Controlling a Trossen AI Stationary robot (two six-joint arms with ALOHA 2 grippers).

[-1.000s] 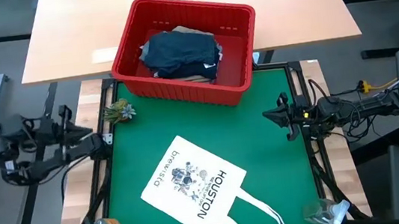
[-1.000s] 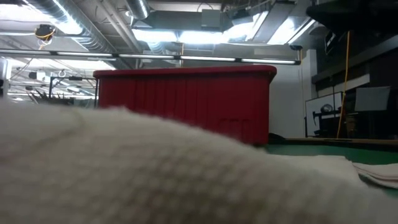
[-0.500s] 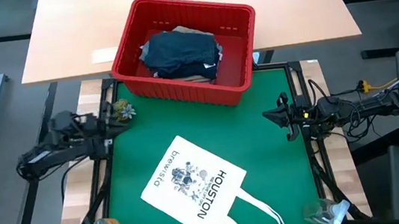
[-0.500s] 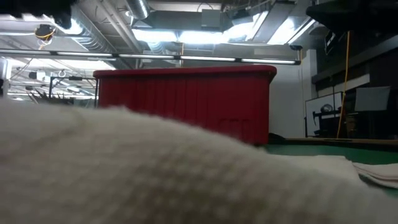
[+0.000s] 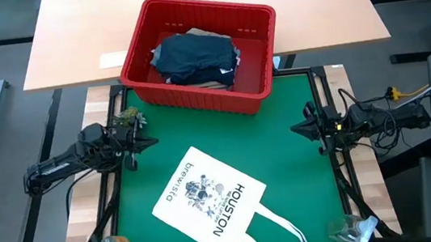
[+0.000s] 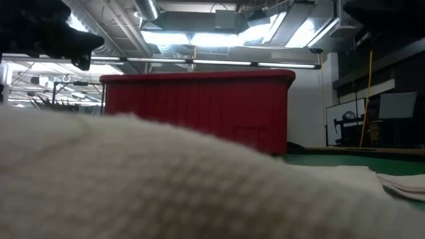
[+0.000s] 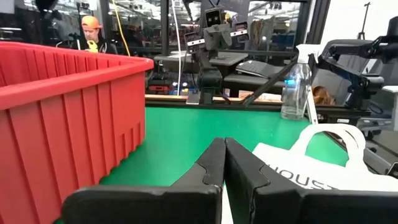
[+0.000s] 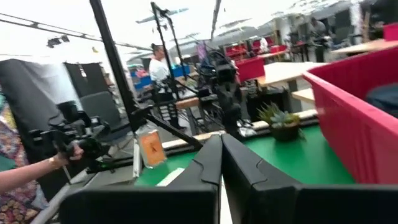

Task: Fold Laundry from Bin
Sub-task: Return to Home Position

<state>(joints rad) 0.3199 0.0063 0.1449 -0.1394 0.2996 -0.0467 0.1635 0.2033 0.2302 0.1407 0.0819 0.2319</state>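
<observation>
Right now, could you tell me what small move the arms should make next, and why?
Probably just keep the left claw near the left edge of the green mat, mirroring the right claw opposite, and open both. The laundry still lies in the bin and both claws are shut and empty, so they need to open to grasp it.

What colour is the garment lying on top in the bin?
Dark navy; the top garment shows best in the high view.

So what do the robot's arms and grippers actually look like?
The left arm and right arm are slim, black and jointed, trailing black cables. The left gripper and right gripper each have two matte black, wedge-shaped fingers tapering to a tip.
</observation>
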